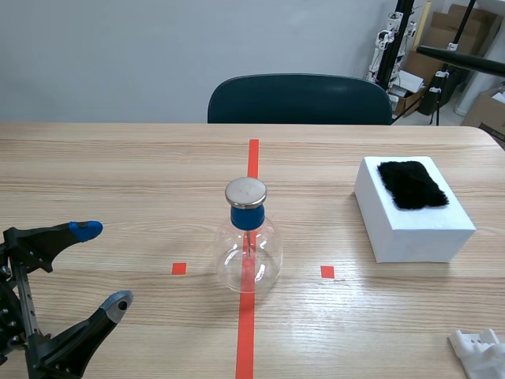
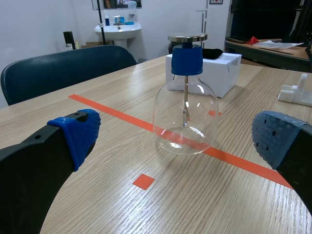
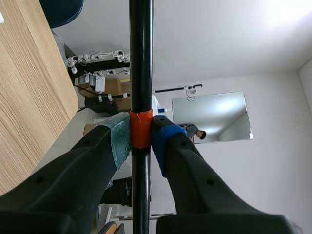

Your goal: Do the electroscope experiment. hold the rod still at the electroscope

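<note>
The electroscope (image 1: 249, 241) is a clear glass flask with a blue stopper and a round metal disc on top. It stands on the red tape line at mid-table. My left gripper (image 1: 102, 266) is open near the front left edge, well left of the flask. In the left wrist view the electroscope (image 2: 185, 102) stands ahead of the open left gripper (image 2: 176, 146), nothing between its blue pads. My right gripper (image 3: 141, 137) is shut on a black rod (image 3: 141, 58) at its orange tape band. Only the rod (image 1: 461, 60) shows in the scene view, high at the far right, away from the flask.
A white foam block (image 1: 410, 229) with a black fur patch (image 1: 412, 184) on top lies right of the flask. A white holder (image 1: 481, 351) sits at the front right corner. A dark chair (image 1: 300, 99) stands behind the far edge.
</note>
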Robot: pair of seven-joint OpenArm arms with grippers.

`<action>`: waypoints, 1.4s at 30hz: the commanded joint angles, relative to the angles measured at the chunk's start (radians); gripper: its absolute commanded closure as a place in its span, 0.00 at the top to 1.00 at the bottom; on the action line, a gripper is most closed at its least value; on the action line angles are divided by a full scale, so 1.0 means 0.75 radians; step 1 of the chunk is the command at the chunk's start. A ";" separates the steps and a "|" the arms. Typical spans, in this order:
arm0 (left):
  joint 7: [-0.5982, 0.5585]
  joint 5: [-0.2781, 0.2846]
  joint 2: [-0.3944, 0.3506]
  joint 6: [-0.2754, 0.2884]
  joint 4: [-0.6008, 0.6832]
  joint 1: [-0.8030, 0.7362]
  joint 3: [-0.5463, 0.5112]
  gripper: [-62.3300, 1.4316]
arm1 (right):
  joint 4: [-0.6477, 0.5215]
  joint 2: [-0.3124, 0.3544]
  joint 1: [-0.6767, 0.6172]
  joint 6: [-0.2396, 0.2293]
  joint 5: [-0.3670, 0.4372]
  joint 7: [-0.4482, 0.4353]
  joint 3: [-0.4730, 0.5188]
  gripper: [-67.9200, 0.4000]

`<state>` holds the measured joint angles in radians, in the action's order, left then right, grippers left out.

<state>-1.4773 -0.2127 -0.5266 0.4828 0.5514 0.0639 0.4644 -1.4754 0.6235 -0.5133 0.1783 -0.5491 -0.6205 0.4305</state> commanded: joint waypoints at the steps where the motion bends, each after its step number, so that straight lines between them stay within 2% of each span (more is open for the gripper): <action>1: -0.020 0.012 -0.008 0.001 0.015 0.004 -0.004 1.00 | -0.017 0.029 0.016 0.019 0.020 0.000 0.009 0.01; 27: -0.020 0.012 -0.008 0.001 0.015 0.004 -0.004 1.00 | -0.020 0.035 0.016 0.020 0.019 0.001 0.009 0.01; 33: -0.021 0.012 -0.008 0.001 0.015 0.004 -0.004 1.00 | -0.096 0.052 0.016 0.019 0.019 0.012 0.006 0.01; 42: -0.020 0.012 -0.008 0.001 0.015 0.004 -0.004 1.00 | -0.303 0.144 0.017 0.020 -0.052 0.222 -0.174 0.01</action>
<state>-1.4773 -0.2123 -0.5266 0.4828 0.5514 0.0639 0.4644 -1.6814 0.7105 -0.5137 0.1783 -0.5941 -0.4644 0.2970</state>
